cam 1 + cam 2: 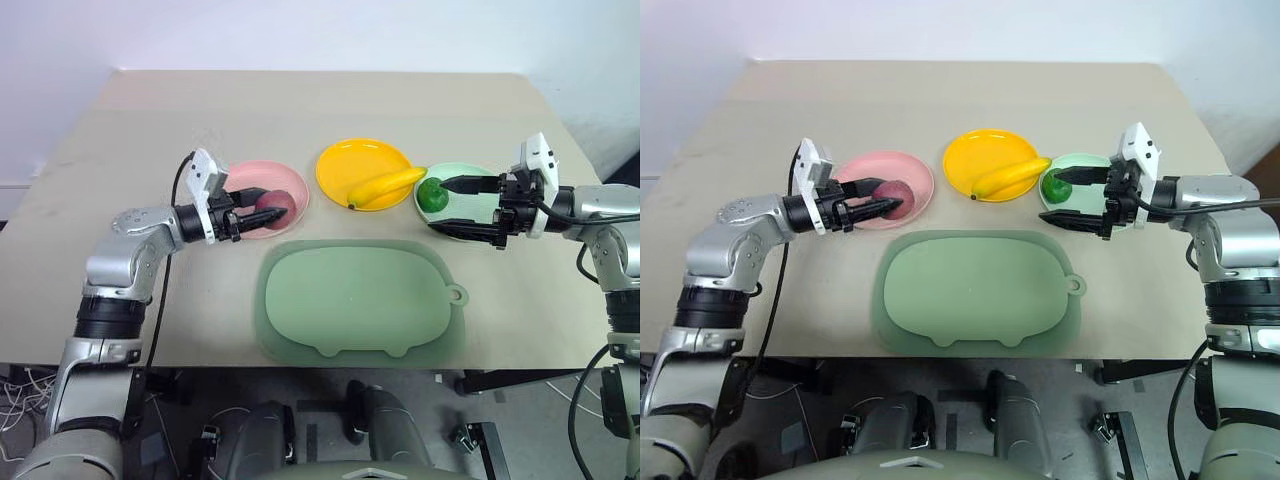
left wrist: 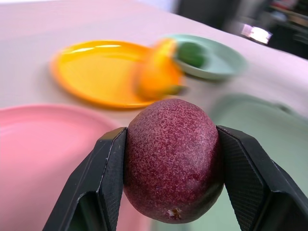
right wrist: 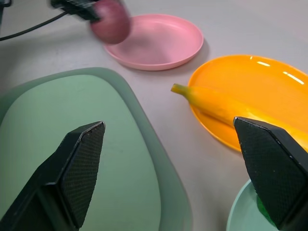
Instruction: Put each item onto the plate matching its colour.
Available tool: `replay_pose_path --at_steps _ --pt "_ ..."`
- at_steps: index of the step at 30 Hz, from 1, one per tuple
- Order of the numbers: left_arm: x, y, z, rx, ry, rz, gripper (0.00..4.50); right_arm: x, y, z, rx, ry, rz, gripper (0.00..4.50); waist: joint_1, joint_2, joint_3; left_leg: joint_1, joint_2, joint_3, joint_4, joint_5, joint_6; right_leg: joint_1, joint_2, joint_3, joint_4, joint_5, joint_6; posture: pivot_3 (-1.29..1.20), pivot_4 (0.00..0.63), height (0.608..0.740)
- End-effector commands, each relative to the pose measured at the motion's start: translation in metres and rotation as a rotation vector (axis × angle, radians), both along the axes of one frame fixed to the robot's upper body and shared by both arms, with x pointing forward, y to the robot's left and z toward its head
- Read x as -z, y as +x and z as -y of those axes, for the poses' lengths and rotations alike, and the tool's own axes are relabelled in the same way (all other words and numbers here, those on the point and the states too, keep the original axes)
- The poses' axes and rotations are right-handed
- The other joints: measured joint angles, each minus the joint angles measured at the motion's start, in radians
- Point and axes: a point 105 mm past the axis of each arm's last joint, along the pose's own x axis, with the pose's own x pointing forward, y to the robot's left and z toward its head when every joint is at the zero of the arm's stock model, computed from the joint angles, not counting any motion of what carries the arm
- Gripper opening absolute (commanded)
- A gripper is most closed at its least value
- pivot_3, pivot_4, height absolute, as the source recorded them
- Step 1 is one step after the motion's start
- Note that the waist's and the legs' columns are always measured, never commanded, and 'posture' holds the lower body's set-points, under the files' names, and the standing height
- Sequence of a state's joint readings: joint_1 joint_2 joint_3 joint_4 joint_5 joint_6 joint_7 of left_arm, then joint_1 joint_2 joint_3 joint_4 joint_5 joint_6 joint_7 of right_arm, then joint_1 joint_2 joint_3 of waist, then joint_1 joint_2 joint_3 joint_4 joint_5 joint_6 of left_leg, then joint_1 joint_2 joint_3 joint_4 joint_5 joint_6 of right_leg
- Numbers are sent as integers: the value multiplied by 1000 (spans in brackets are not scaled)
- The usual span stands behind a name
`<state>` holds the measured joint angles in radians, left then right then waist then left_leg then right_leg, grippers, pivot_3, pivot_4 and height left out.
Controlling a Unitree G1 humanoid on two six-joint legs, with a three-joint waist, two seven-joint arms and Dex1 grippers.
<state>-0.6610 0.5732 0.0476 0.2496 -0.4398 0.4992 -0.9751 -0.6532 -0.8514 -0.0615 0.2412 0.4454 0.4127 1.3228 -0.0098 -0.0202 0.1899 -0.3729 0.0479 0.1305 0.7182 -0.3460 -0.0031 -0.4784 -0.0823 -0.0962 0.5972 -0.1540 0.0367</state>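
Beige worktop (image 1: 330, 100) carries, in the head views, three plates in a row: a pink plate (image 1: 240, 178), a yellow plate (image 1: 350, 165) and a mint green plate (image 1: 470, 215), with a dull-green pig-shaped tray (image 1: 360, 300) in front of them. The banana (image 1: 385, 187) lies across the yellow plate's rim, its tip reaching past the edge, and the dark-green fruit (image 1: 432, 194) sits on the mint plate. The left gripper (image 1: 258, 215) holds the dark-red fruit (image 1: 270, 212) above the pink plate; the right gripper (image 1: 455, 210) hovers at the mint plate, one finger above the green fruit and one below the plate's near rim. The left wrist view adds the grip itself: the jaws pinch the speckled red fruit on both sides, clear of the pink plate beneath. The right wrist view shows the right jaws spread wide and empty, framing the tray, the banana and a sliver of the mint plate.
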Motion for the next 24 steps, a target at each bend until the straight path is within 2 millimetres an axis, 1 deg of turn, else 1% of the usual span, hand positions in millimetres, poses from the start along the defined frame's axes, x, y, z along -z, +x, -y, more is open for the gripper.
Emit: replay_pose_path --at_steps 1,4,9,11,12,14,15,18,20,21,23,24 --pt "0 23 -20 -167 88 81 2554 -14 -4 4 -24 7 40 4500 0 0 0 0 0 0 0 0 0 0 0 0 0 0 0 0 150 704" --pt "6 31 -26 -208 82 55 2554 -14 -4 5 -21 2 44 4500 0 0 0 0 0 0 0 0 0 0 0 0 0 0 0 0 150 704" --pt "28 48 -41 -345 220 32 2554 -13 -7 4 -30 2 37 4500 3 0 0 0 0 0 0 0 0 0 0 0 0 0 0 0 150 704" --pt "34 50 -39 -353 176 -33 2554 -14 -7 4 -28 5 38 4500 2 0 0 0 0 0 0 0 0 0 0 0 0 0 0 0 150 704" --pt "33 51 -37 -346 175 -26 2554 -13 -7 4 -29 1 38 4500 1 0 0 0 0 0 0 0 0 0 0 0 0 0 0 0 150 704" --pt "30 53 -36 -362 134 -38 3248 -13 -7 4 -25 -5 44 4500 1 0 0 1 0 0 0 0 0 0 0 0 0 0 0 0 150 704" --pt "28 54 -36 -362 136 -27 3430 -14 -6 4 -21 -4 46 4500 2 0 0 1 0 0 0 0 0 0 0 0 1 0 0 0 150 704" --pt "23 54 -36 -353 161 19 4402 -16 -5 3 -18 4 50 4500 0 0 0 0 0 1 0 0 0 0 0 0 1 0 0 0 150 704" --pt "22 52 -36 -338 137 -9 4462 -15 -5 3 -23 6 45 4500 0 0 0 0 0 1 0 0 0 0 0 0 1 0 0 0 150 704" --pt "20 50 -34 -310 142 6 4462 -15 -5 2 -22 7 44 4500 0 0 0 0 0 1 0 0 0 0 0 0 1 0 0 0 150 704" --pt "10 42 -31 -240 164 72 4462 -15 -5 1 -28 11 41 4500 -1 0 0 0 0 1 0 0 0 0 0 0 1 0 0 0 150 704" --pt "3 39 -33 -230 178 118 4462 -15 -4 0 -28 11 43 4500 -1 0 0 0 0 1 0 0 0 0 0 0 1 0 0 0 150 704"
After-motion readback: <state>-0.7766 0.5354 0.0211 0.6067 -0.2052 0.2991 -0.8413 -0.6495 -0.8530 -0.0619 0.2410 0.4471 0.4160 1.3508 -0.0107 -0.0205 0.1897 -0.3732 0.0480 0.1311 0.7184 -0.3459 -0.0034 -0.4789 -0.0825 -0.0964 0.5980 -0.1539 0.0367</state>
